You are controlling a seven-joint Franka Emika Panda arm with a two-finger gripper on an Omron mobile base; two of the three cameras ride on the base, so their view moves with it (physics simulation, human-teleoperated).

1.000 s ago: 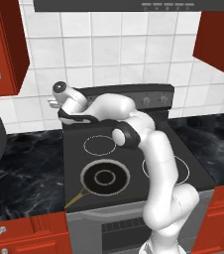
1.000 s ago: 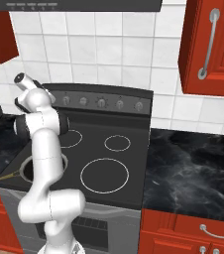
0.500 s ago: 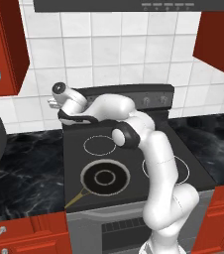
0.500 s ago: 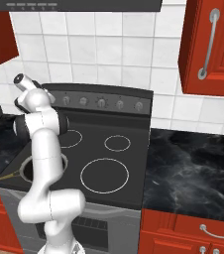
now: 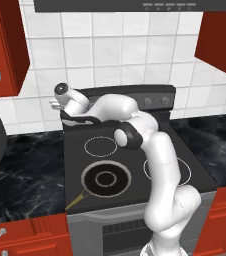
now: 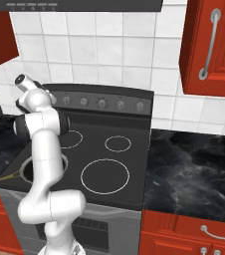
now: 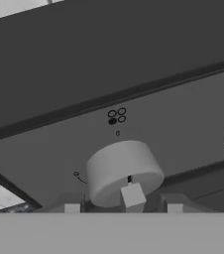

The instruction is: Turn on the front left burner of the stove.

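Two base cameras sit behind the arm, left and right, looking down on the same stove. The hand camera sits close against a back-panel knob.

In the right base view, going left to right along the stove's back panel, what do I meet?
White robot arm's hand at the panel's left end → five small round grey knobs, first to last → white tiled wall → red upper cabinet.

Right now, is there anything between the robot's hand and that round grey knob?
No. In the hand view the gripper sits right at the grey knob on the stove back panel, with nothing between them.
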